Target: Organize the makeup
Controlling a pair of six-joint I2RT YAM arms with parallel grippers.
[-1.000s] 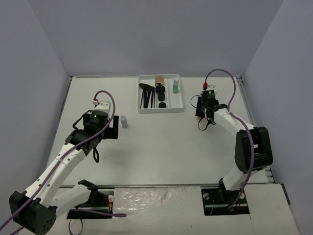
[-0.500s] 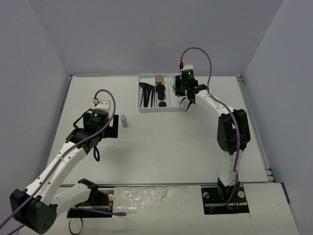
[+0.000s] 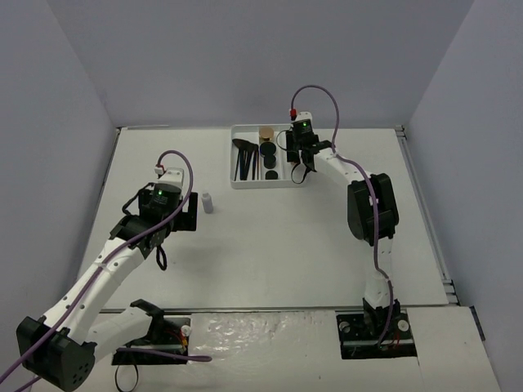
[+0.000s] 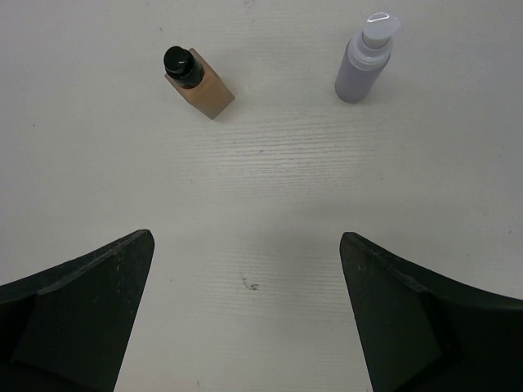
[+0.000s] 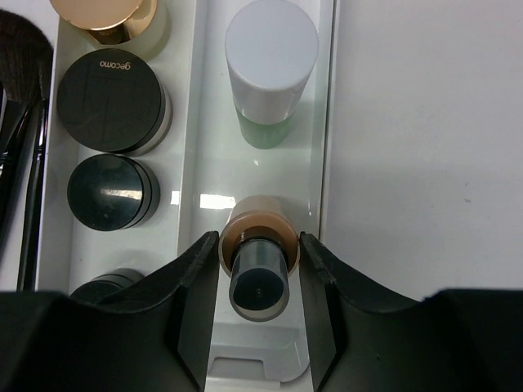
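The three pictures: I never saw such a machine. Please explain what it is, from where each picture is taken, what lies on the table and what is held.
It is a robot: a left arm and a right arm bolted to a table, each ending in a two-finger pincer. The wide picture comes from a fixed camera above; the two close ones from wrist cameras. The left pincer is open and empty; before it a tan bottle and a white pump bottle stand on the table. The right pincer grips a second tan bottle over the right compartment of a white tray, beside a pale green bottle. The tray also holds black compacts, a gold jar and brushes.
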